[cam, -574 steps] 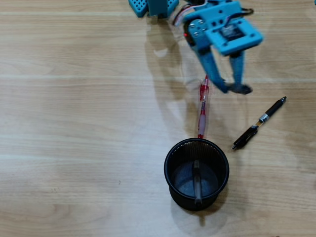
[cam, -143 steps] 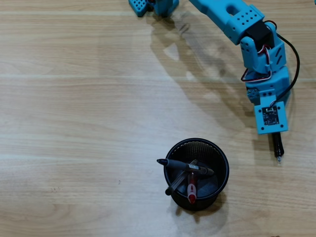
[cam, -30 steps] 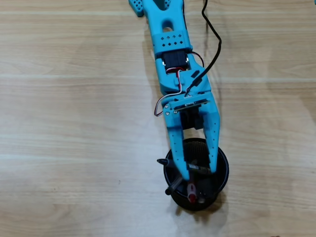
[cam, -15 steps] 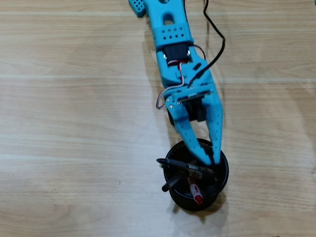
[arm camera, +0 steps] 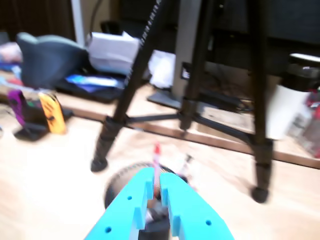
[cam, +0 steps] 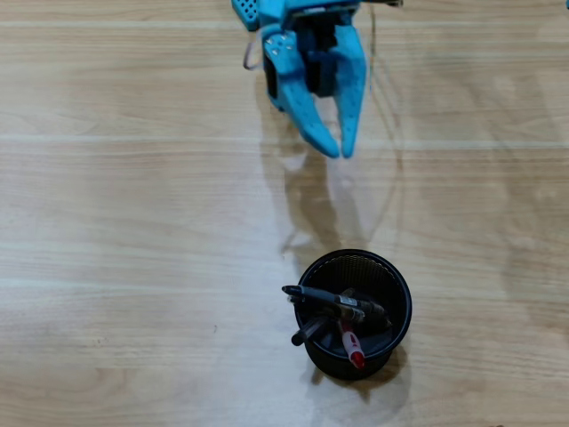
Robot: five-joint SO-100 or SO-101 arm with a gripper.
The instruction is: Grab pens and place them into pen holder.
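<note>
I am holding my gripper (cam: 340, 151) empty, fingers slightly parted, well away from the pen holder (cam: 394, 277) containing the pens (cam: 331, 304).

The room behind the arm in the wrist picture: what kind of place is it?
Probably a hobby workspace or office: a black tripod stands on the wooden table, with piled papers and a white cup behind it.
</note>
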